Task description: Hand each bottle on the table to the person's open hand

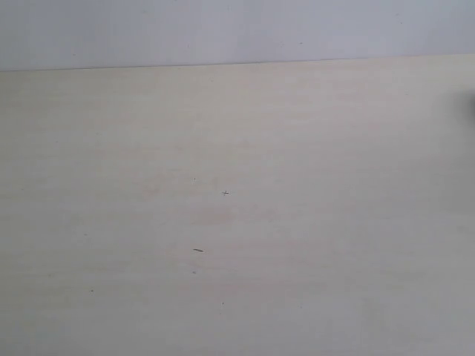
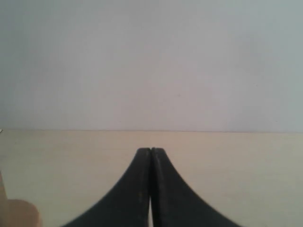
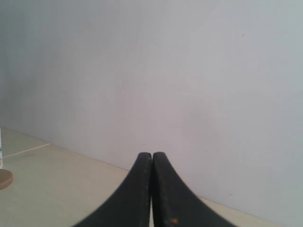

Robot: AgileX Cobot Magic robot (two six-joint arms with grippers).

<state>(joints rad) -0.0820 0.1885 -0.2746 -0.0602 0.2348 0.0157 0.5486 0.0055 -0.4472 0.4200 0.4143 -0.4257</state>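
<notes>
Black left gripper point(image 2: 150, 151) and right gripper point(image 3: 151, 155) each show jaws pressed together, gripping nothing. The pale wood-grain table point(image 1: 312, 185) fills the exterior view, marked by tiny dark specks point(image 1: 225, 193). The right wrist view shows a tan disc point(image 3: 4, 179) on it, cropped by the frame. A grey wall point(image 1: 223, 30) stands behind.

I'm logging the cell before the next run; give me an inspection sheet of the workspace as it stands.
Surface: table, pale wood grain, few tiny dark specks.
Job's things: bottles, nothing seen.
Clutter: round tan disc, seen in both wrist views, identity unclear.
End effectors: left end effector shut, right end effector shut, both holding nothing.
Cables: nothing seen.
Surroundings: plain pale wall behind the table.
</notes>
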